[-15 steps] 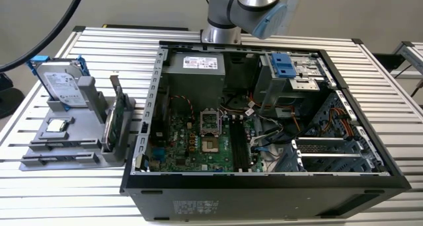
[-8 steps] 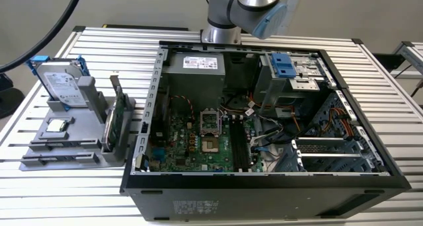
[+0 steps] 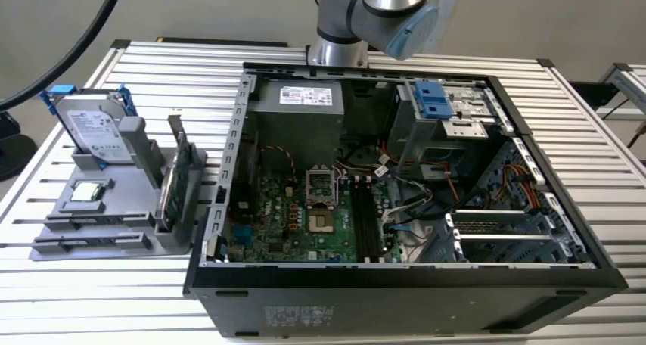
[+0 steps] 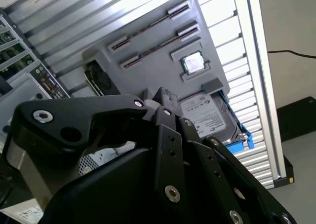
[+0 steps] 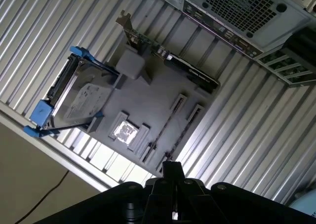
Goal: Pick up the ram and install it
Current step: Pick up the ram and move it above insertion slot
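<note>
My gripper (image 5: 171, 173) hangs high above the grey parts holder (image 5: 148, 93), its fingertips (image 4: 165, 99) together and nothing visible between them. The holder (image 3: 111, 235) lies on the slatted table at the exterior view's left, beside the open computer case (image 3: 404, 281). Two long slots (image 4: 150, 26) on the holder each show a thin dark line, also seen in the first wrist view along the slots (image 5: 170, 120). Whether either line is the ram I cannot tell. Black memory slots (image 3: 365, 216) run along the motherboard inside the case.
On the holder stand a silver hard drive with blue rails (image 3: 96, 129), a green card with a metal bracket (image 3: 174, 182) and a small square chip (image 3: 88, 192). The arm's base (image 3: 338, 54) is behind the case. Cables and a drive cage (image 3: 444, 110) crowd the case interior.
</note>
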Motion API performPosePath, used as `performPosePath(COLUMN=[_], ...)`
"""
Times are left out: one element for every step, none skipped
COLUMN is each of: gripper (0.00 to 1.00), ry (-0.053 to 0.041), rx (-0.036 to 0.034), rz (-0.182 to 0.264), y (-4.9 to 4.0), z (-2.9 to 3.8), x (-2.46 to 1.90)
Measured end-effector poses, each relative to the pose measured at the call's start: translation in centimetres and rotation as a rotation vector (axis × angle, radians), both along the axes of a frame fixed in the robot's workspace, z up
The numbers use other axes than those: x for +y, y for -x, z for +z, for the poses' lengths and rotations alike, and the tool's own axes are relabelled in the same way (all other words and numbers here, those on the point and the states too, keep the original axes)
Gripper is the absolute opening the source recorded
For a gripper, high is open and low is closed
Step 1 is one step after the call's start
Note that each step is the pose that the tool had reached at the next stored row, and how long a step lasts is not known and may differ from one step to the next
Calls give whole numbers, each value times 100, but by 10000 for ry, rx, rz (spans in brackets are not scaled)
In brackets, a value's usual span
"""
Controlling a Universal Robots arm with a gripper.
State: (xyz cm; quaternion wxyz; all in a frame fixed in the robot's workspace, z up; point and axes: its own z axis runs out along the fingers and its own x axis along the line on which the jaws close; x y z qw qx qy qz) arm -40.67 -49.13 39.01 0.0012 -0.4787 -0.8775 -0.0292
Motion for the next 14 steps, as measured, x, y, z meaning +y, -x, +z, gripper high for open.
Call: performPosePath(gripper=[0,0,0,0,0,0,0,0,0,0,0,0,0,0], ry=[0,0,0,1,0,0,1,0,0,0,1,0,0,0], rx=[0,0,0,0,0,0,0,0,0,0,0,0,0,0], rz=[-25,-54,-88,-139,-199,-262,-327,-390,-454,-515,-577,-646,-709,-776], y=[0,0,0,0,0,0,1,1,1,1,1,1,1,1], z=[0,0,0,0,0,0,0,0,0,0,0,0,0,0], x=[0,0,0,0,0,0,0,0,0,0,0,0,0,0])
